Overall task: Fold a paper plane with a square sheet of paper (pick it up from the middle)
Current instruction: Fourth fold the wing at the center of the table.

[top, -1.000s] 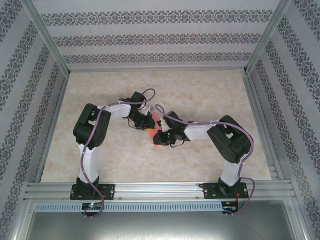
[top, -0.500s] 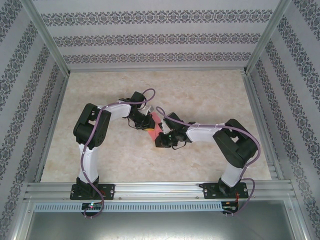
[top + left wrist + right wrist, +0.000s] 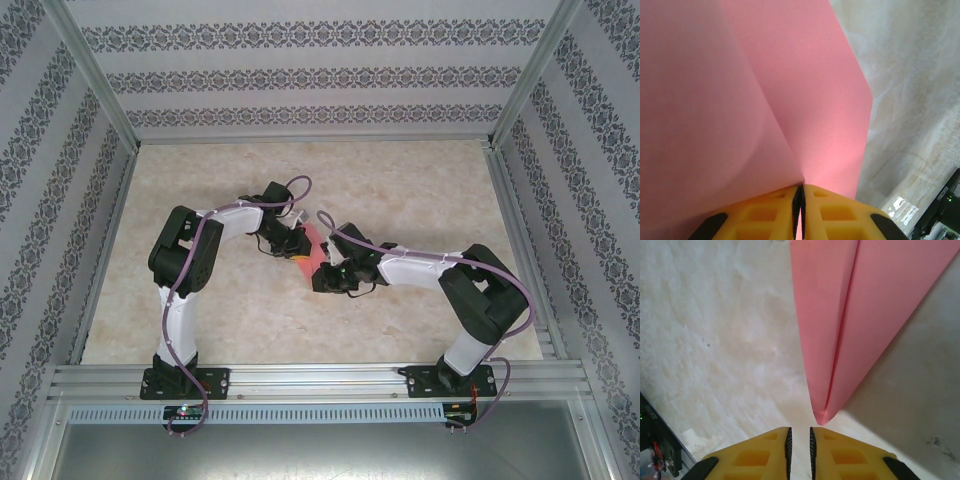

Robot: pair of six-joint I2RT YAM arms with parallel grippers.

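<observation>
Left gripper (image 3: 800,192) of mine is clamping down: its yellow fingers (image 3: 840,215) are nearly shut with a small gap left between them, and I am pinching the salmon-pink paper plane (image 3: 805,90) right at their tips. From this wrist, the paper is fanning away from the pinch in two broad panels, with a crease running out from the grip between them. Its right edge is ending in a blunt corner over the marbled table (image 3: 920,75).

On the other side, my right gripper (image 3: 799,431) is standing slightly parted, with a thin slit between its yellow fingers (image 3: 755,455) and nothing in it. The plane (image 3: 855,315) is narrowing to a point just beyond those fingertips, close to them but not between them. A lengthwise fold is running up its middle. I cannot tell whether that tip is touching the table (image 3: 715,340).

From above, both arms are bending inward near the middle of the table (image 3: 400,190). The left gripper (image 3: 300,243) is sitting against the paper's left side and the right gripper (image 3: 322,270) just nearside of it, with the pink plane (image 3: 314,243) showing between them.
</observation>
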